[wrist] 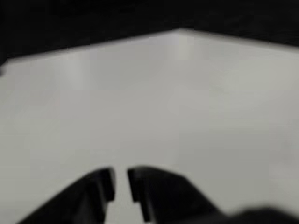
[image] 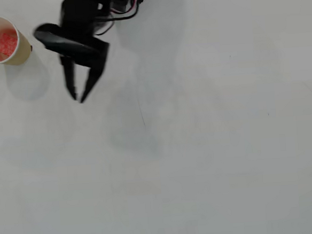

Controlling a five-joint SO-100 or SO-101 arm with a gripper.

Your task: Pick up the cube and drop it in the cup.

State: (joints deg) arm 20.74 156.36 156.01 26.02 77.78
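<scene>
Already the cube (image: 5,43) lies inside the cup (image: 22,53), which stands upright at the far left of the overhead view, near the top corner of the white table (image: 212,156). The red block rests against the white inner wall, below the round rim, so the drop looks done and what remains is a clean retreat.

Just right of the cup, apart from it and not touching, hangs the black gripper (image: 78,98). Its two fingers point down the picture and stand a little apart, tips close together, with nothing between them. The wrist view agrees: the gripper (wrist: 121,182) shows a narrow gap between its dark fingers and only bare, blurred table beyond. Neither cup nor cube appears in that view.

To do this step well, my judgement is that the arm should draw away from the cup toward the open right side of the table, not sweep back to the left, because the light paper cup would tip easily if the arm's wide black body brushed it. Keeping the fingers as narrow as they are also lessens the chance of catching the rim. Further right the table is plain, marked only by soft shadows, so the way is free.
</scene>
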